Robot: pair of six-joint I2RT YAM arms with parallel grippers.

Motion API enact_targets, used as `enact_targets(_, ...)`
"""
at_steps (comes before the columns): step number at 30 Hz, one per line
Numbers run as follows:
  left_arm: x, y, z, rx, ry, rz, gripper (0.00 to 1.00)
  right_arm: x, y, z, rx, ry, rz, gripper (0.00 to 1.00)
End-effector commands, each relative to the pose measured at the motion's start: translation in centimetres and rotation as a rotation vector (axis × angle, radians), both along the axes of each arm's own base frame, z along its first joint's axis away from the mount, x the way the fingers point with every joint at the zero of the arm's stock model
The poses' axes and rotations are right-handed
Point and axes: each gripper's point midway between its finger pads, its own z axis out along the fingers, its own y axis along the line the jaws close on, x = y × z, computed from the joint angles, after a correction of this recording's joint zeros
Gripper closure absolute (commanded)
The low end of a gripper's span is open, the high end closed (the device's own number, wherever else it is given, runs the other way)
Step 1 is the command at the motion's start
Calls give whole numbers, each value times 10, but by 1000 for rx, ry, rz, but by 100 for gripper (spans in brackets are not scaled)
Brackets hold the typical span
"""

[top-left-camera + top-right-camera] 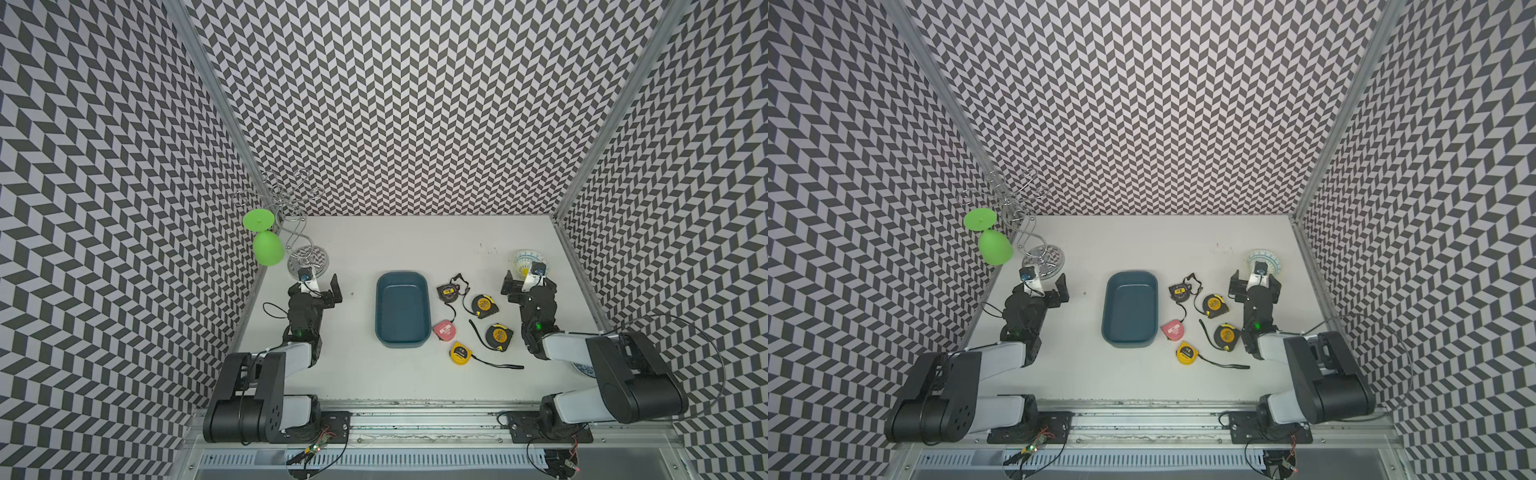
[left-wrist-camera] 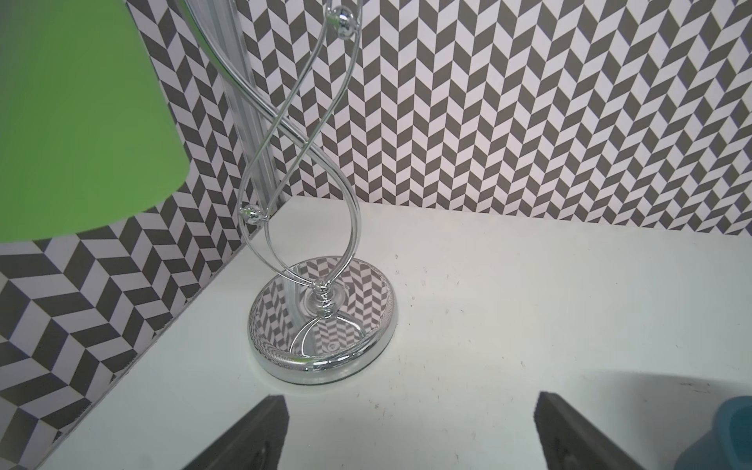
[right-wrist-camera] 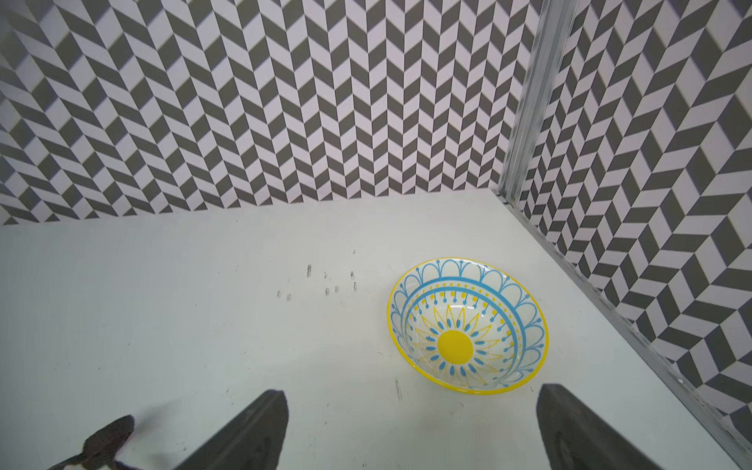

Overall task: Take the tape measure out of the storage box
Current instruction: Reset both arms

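Note:
The dark teal storage box (image 1: 402, 309) (image 1: 1129, 309) lies mid-table, and its inside shows bare. Several tape measures lie on the table just right of it: a small black one (image 1: 448, 292), two black-and-yellow ones (image 1: 483, 306) (image 1: 498, 337), a pink one (image 1: 445, 330) touching the box's right wall, and a yellow one (image 1: 461, 353). My left gripper (image 1: 321, 286) (image 2: 411, 407) hangs open left of the box, with nothing between its fingers. My right gripper (image 1: 527, 282) (image 3: 411, 401) hangs open right of the tape measures, also holding nothing. A corner of the box (image 2: 728, 431) shows in the left wrist view.
A chrome glass rack (image 1: 305, 257) (image 2: 321, 321) with a green wine glass (image 1: 268, 245) hanging from it stands at the back left, close to the left gripper. A patterned bowl (image 1: 524, 258) (image 3: 468, 325) sits just beyond the right gripper. Patterned walls close off three sides.

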Motion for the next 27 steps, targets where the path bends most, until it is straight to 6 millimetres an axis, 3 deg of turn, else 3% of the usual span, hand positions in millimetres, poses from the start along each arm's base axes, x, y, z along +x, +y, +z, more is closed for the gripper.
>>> enact_targets(1,4,-1,21,13,-103,-21,0,-2,-6,31,22,-177,-19,0)
enact_targets(8,13,3,3,9,-92,-2,0,-25,-9,29,24,-257,-1,0)
enact_targets(13,12,1,3,16,-94,-18,0,-11,-11,17,29,-174,-28,0)
enact_targets(27,12,-6,0,34,-94,-47,0,-12,-12,22,42,-213,-15,0)
